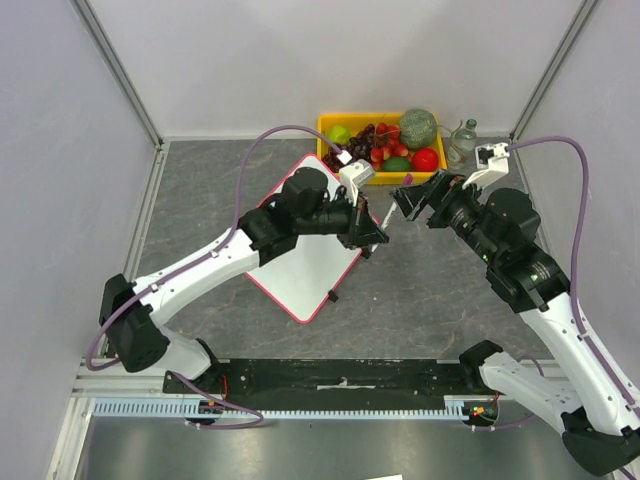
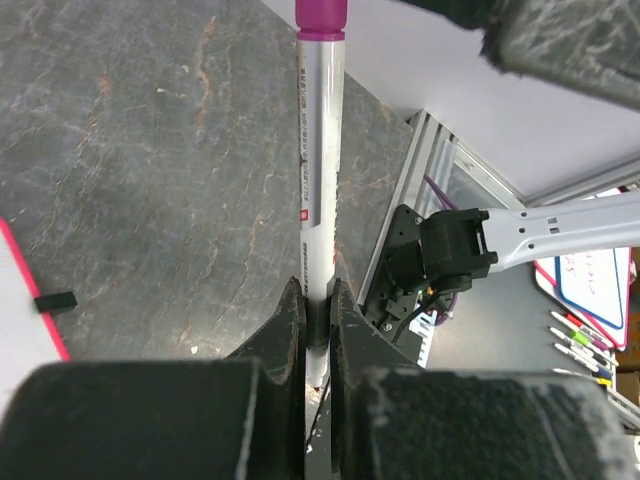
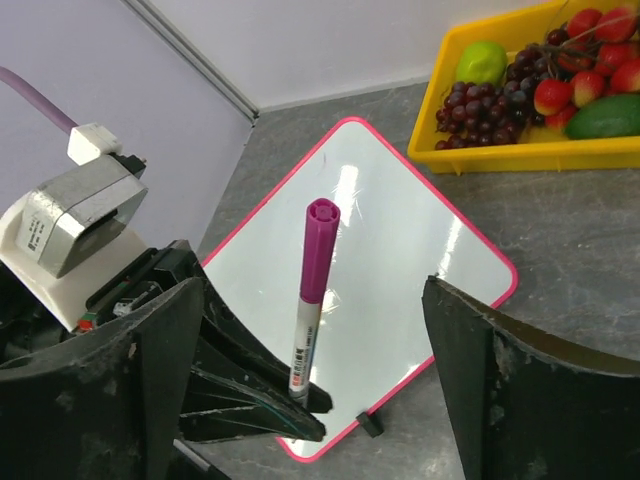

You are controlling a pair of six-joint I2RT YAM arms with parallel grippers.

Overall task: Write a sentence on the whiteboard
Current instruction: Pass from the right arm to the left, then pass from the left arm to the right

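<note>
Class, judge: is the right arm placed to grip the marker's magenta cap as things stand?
Probably not yet. The right gripper is open, the magenta cap still in front of its fingertips, nothing between; the left gripper holds the marker.

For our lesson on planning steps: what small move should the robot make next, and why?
Probably bring the right gripper forward, close it on the pink cap and pull it off. The left gripper clamps the pen by its barrel, the cap is still on, the right jaws stand open short of it, and the whiteboard is bare.
</note>
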